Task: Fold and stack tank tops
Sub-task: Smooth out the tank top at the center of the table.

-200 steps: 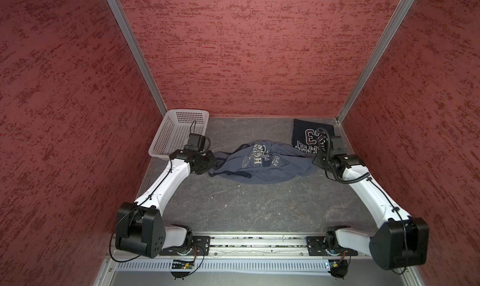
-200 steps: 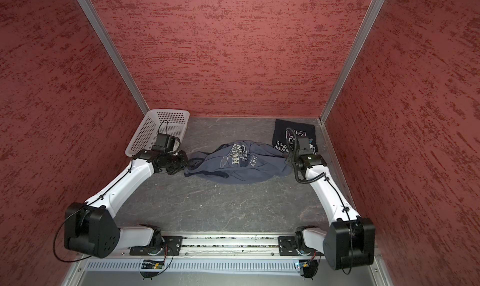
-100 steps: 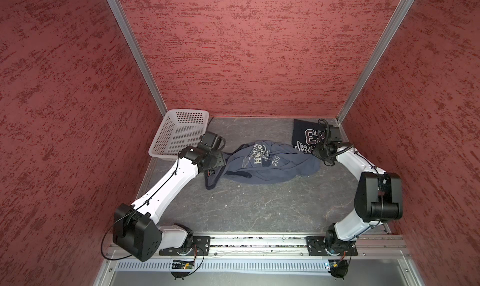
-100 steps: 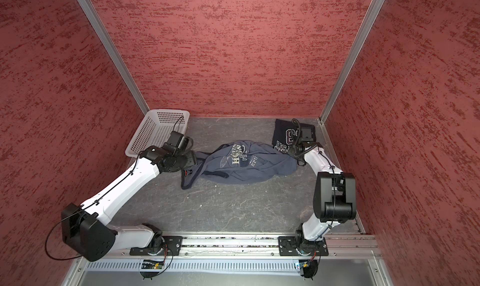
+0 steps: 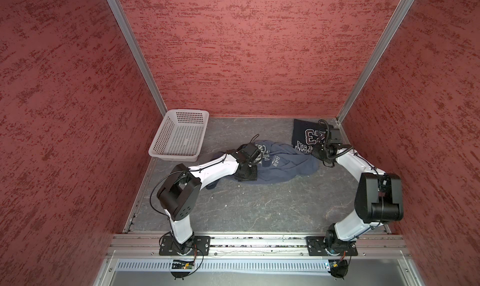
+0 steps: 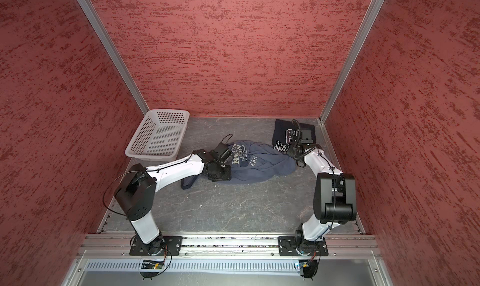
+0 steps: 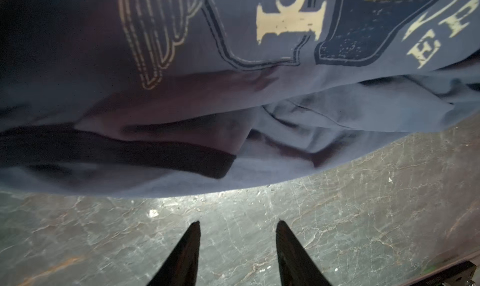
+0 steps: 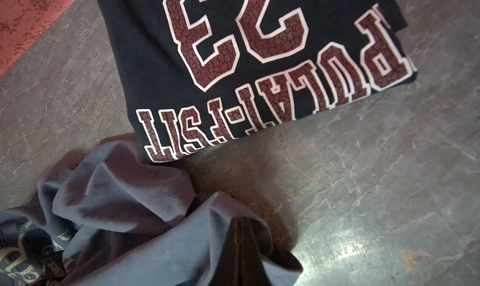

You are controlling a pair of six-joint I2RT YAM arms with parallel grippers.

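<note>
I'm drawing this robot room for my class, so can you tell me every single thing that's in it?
basket: one, white with holes, far left corner of the table.
blue-grey tank top: one, slate blue-grey with white print, crumpled mid-table.
navy tank top: one, dark navy with maroon-and-white lettering, folded flat in the far right corner.
table: one, grey and marbled, under everything.
walls: three, red, around the table.
left arm and right arm: two, white and black, mounted on the front rail.
left gripper: one, black, open over bare table beside the blue-grey tank top.
right gripper: one, black, shut on the blue-grey tank top's edge.
</note>
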